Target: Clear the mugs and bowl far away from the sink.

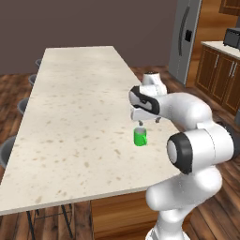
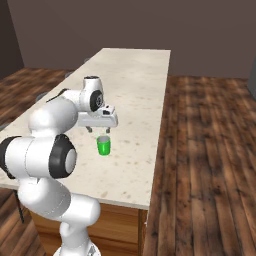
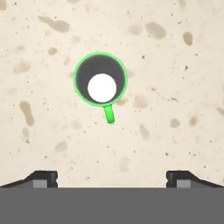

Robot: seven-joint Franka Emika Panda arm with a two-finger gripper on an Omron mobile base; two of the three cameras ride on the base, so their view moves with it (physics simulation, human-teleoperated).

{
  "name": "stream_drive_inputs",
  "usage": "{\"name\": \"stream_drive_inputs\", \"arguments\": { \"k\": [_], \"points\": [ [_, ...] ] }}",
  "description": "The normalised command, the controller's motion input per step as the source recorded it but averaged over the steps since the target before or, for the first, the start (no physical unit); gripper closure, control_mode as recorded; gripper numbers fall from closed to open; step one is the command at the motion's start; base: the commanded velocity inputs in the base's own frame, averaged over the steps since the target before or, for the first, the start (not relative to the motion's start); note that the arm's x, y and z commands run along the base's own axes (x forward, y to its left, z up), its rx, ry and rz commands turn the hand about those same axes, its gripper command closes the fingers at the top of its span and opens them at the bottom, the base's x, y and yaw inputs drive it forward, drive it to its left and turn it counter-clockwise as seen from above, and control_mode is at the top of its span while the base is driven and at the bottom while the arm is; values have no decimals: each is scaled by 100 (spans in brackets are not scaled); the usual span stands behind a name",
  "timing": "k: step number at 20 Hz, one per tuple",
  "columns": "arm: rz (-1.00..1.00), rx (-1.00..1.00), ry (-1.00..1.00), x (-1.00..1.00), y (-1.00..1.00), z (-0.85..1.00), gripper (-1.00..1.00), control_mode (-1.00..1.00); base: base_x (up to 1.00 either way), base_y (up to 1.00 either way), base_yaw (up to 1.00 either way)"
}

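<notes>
One bright green mug (image 1: 140, 137) (image 2: 103, 145) stands upright on the pale speckled counter (image 1: 70, 117) (image 2: 135, 85), close to its near right edge. My gripper (image 1: 148, 121) (image 2: 99, 130) hangs just above the mug, pointing down, open and holding nothing. In the hand view I look straight into the mug (image 3: 100, 78), whose small handle points toward the gripper (image 3: 112, 177). The fingertips (image 3: 42, 177) stand wide apart, clear of the mug. The bowl and the sink are out of view.
The long counter stretches away from the arm. Grey stools (image 1: 7, 150) line its left side. A steel fridge (image 1: 185, 37) and wooden cabinets (image 1: 220, 75) stand at the far right. Wood floor (image 2: 210, 150) lies beyond the counter's right edge.
</notes>
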Motion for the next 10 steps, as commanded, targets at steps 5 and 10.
{"name": "stream_drive_inputs", "arguments": {
  "k": [5, 10],
  "points": [
    [0, 0, -28, -95, 0, 21, -100, -100, 0, 0, 0],
    [0, 0, -13, -74, 0, 59, -100, -100, 0, 0, 0]
  ]
}}
